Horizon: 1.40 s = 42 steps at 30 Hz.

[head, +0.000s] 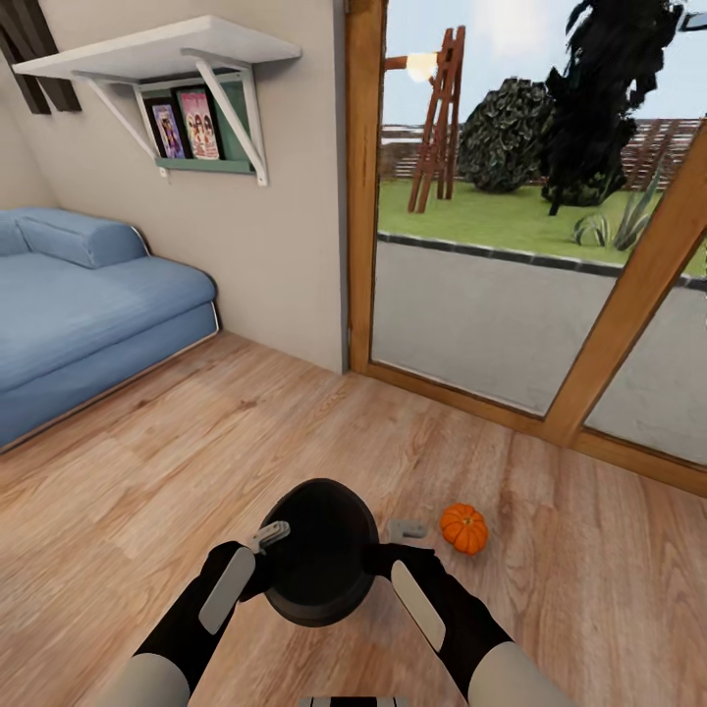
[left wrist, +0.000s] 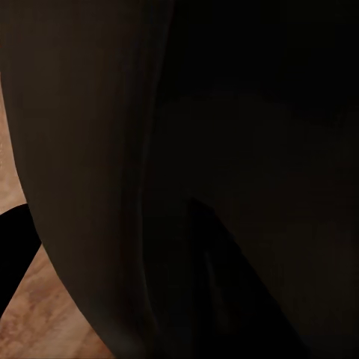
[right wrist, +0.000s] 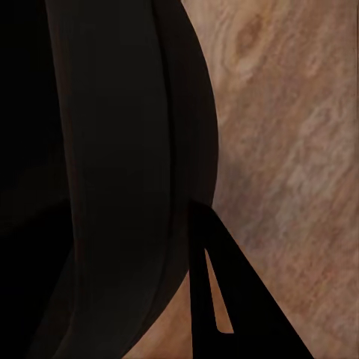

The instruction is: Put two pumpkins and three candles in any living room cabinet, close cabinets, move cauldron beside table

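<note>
Both tools, left tool (head: 267, 538) and right tool (head: 405, 531), press the black cauldron (head: 319, 565) from 2 sides to carry it; finger opening I cannot tell. 1 pumpkin (head: 463, 527) lies on the floor (head: 147, 491) nearby.

No legible text, label, brand, number or sign found. The two framed pictures (head: 187, 126) under the wall shelf (head: 157, 49) — at about eleven o'clock in the head view — carry figures only, no readable lettering.

Cauldron (head: 319, 560) — matt black, smooth. Pumpkin (head: 463, 527) glossy orange, ribbed. Floor (head: 196, 462) — grained wood planks, satin.
</note>
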Motion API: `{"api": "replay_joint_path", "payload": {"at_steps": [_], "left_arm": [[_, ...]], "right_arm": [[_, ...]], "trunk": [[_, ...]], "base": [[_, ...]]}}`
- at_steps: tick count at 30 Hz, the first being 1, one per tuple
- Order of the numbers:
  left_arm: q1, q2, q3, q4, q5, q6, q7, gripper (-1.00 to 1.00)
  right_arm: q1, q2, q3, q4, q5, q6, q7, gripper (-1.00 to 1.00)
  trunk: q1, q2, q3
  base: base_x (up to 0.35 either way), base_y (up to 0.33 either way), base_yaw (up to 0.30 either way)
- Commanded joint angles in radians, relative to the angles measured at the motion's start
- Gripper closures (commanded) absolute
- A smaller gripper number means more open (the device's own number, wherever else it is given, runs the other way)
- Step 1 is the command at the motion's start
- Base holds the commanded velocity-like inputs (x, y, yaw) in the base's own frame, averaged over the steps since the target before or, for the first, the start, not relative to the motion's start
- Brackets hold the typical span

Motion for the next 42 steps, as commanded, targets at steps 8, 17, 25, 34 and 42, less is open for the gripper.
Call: {"api": "replay_joint_path", "payload": {"at_steps": [8,17,25,34,42], "left_arm": [[-0.001,0.012,-0.007,0.000,-0.014,0.017,0.015,1.00],[-0.001,0.012,-0.007,0.001,-0.013,0.019,0.015,1.00],[-0.001,0.012,-0.007,0.001,-0.013,0.019,0.015,1.00],[-0.001,0.012,-0.007,0.001,-0.013,0.019,0.015,1.00],[-0.001,0.012,-0.007,-0.001,-0.012,0.019,0.014,1.00]], "right_arm": [[-0.003,-0.001,-0.006,-0.013,0.002,0.003,-0.010,1.00],[-0.003,-0.001,-0.006,-0.014,0.002,0.009,-0.010,1.00],[-0.004,-0.001,-0.006,-0.016,0.002,0.009,-0.010,1.00],[-0.003,-0.001,-0.006,-0.019,0.002,0.009,-0.010,1.00],[-0.004,-0.001,-0.006,-0.019,0.001,0.010,-0.001,1.00]], "trunk": [[-0.031,0.056,0.024],[-0.065,0.119,0.053],[-0.096,0.175,0.078],[-0.131,0.238,0.106],[-0.161,0.294,0.131]], "base": [[-0.003,0.000,0.000],[-0.275,0.000,0.000],[-0.332,0.000,0.000],[-0.292,0.000,-0.002],[-0.040,0.000,-0.182]]}}
